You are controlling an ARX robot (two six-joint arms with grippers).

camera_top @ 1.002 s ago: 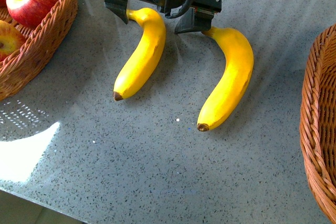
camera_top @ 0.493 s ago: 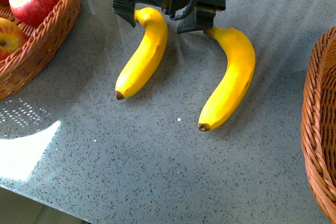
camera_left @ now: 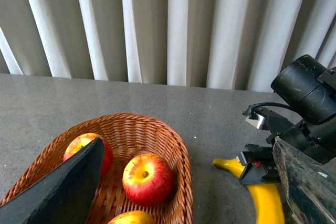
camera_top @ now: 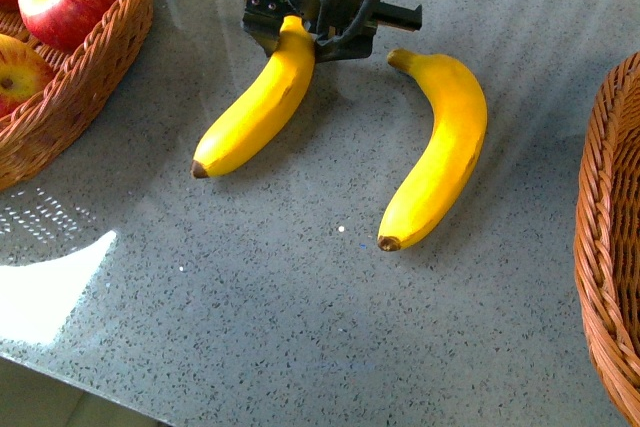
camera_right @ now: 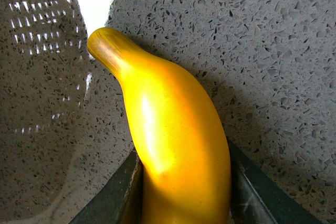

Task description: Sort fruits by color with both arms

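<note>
The left banana (camera_top: 255,107) has its stem end clamped between the jaws of the right gripper (camera_top: 300,35). Its brown tip points toward the near left corner of the grey counter (camera_top: 300,337). The second banana (camera_top: 440,157) lies free, just beside it toward the right edge. The left gripper (camera_left: 187,150) hangs spread wide above the wicker basket (camera_left: 178,156) of apples (camera_left: 147,178).

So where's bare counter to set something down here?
The widest bare patch is the near counter, in front of both banana tips, between the apple basket and the right basket. A narrower strip lies between the loose banana and the right basket. Crowded: the far side, where the right hand grips the held banana.
</note>
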